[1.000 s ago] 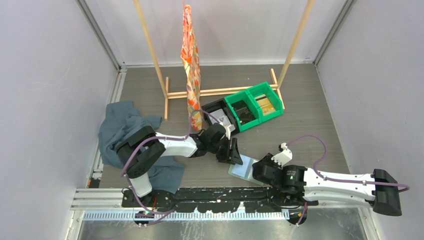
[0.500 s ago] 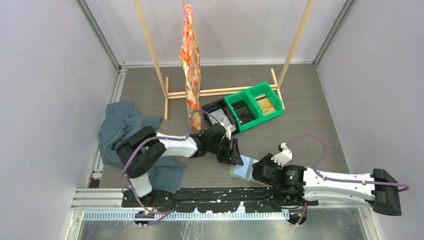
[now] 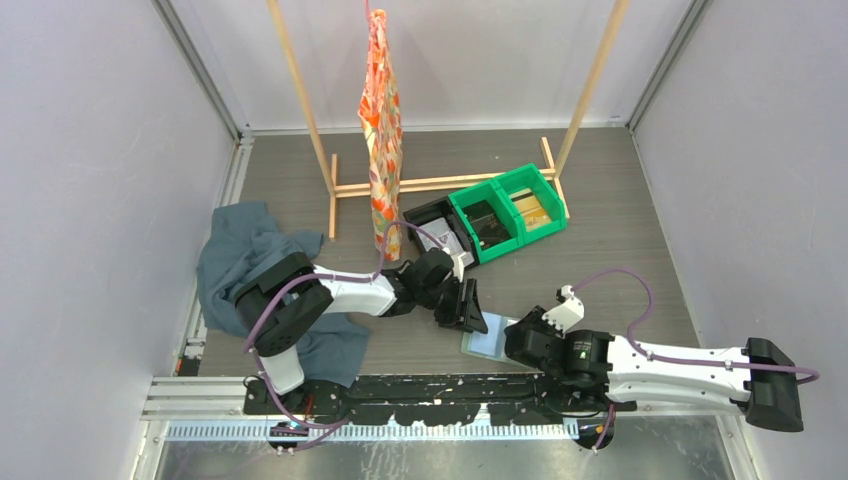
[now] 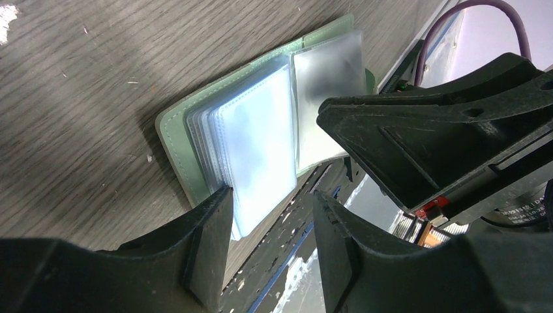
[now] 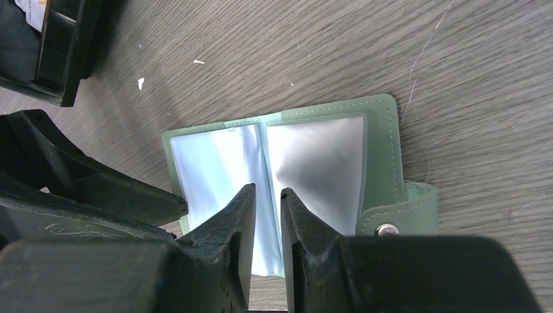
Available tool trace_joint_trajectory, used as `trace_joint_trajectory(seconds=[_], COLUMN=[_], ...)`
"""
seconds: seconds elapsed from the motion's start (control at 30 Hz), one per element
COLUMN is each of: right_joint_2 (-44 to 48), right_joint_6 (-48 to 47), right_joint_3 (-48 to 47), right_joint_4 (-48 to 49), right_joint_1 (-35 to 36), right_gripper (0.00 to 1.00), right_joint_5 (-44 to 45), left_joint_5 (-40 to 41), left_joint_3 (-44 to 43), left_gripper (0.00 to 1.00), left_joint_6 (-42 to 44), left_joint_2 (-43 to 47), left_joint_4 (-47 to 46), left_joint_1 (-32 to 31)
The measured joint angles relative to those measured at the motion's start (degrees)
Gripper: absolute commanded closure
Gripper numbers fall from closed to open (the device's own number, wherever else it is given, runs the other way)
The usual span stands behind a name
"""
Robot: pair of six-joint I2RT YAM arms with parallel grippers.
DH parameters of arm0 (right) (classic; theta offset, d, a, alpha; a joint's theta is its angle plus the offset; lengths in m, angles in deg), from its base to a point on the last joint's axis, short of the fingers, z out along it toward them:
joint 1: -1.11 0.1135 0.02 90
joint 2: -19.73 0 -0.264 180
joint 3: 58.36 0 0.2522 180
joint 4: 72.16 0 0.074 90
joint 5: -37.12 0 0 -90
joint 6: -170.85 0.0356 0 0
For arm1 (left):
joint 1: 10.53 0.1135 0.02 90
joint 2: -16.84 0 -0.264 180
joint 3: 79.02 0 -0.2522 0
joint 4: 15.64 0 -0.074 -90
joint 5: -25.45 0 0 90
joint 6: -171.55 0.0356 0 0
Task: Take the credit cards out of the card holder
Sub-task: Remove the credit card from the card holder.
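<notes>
While the card holder (image 3: 488,340) lies open: it sits flat on the desk (image 3: 620,250) close to the near edge, about midway left to right, between the two arms. Its green covers face down and its clear sleeves (image 4: 257,143) face up.
Snap tab (image 5: 391,228): undone, sticking out at the holder's right side.
Left gripper (image 4: 270,194): low over the holder's left half, jaws spread. One fingertip is right at the edge of the fanned sleeve stack and nothing is between the jaws.
Right gripper (image 5: 266,191): poised over the centre fold, jaws drawn close with only a thin slit between them. I cannot tell whether a sleeve leaf is nipped in that slit.
Cards: none lies out on the desk. The sleeves look frosted and pale, so I cannot tell which of them are loaded.
Step in hand: by my reading, opening and steadying are done, and the arms are now working out how to get at a card.
Next move calls for: one arm pinning the cover or the sleeve stack flat while the other finds a sleeve mouth. It then has to pinch a card edge thinly and draw it out along the pocket without lifting the whole holder.
Likely drop spot: perhaps the green bins (image 3: 505,210) or the black tray (image 3: 440,225) farther back, though that is a guess.
</notes>
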State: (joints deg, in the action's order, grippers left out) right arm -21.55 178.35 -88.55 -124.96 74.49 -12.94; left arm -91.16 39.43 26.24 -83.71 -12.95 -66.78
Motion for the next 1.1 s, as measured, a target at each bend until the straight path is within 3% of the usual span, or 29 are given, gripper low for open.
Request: trace_joint_trajectory(seconds=[0.8,1.1], right_joint_2=[-10.93,-9.46], right_joint_6=[-5.44,-5.35], right_joint_3=[-4.37,-4.37], right_joint_4=[5.95,5.70], right_joint_1=[0.00,0.00], right_gripper=[0.74,0.74], right_joint_5=[-1.27,-1.49], left_joint_5=[0.04,0.04], left_joint_3=[0.00,0.00], left_gripper=[0.51,0.51], left_joint_6=[0.20,0.28], left_joint_2=[0.07,0.07], left_joint_4=[0.20,0.33], left_joint_1=[0.00,0.00])
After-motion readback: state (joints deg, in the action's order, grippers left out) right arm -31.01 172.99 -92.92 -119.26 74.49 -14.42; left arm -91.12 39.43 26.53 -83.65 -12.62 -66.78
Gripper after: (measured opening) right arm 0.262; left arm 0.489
